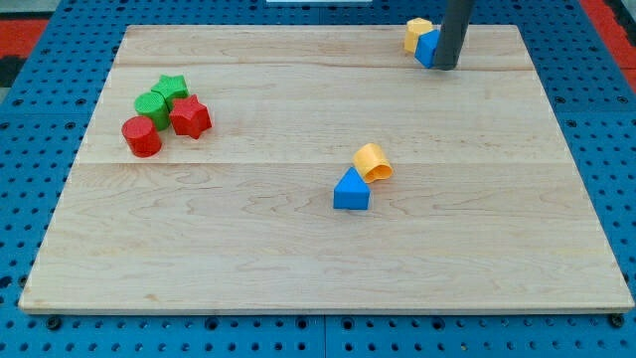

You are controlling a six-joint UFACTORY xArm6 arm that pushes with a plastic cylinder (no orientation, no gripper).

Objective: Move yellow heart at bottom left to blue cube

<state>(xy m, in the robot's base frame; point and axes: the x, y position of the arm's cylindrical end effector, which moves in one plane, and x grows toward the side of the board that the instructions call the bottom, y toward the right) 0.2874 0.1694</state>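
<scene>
A yellow block (373,161), rounded like a heart, lies near the board's middle, touching the upper right of a blue triangular block (351,191). At the view's top right, a blue cube (428,47) sits against another yellow block (416,34) on its left. My rod comes down from the top edge and my tip (446,67) rests on the board right beside the blue cube's right side, partly covering it. The tip is far from the yellow heart, up and to the right of it.
At the view's left, a cluster: a green star (173,89), a green cylinder (151,104), a red star (190,117) and a red cylinder (142,137), all touching or nearly so. The wooden board (318,268) lies on a blue perforated base.
</scene>
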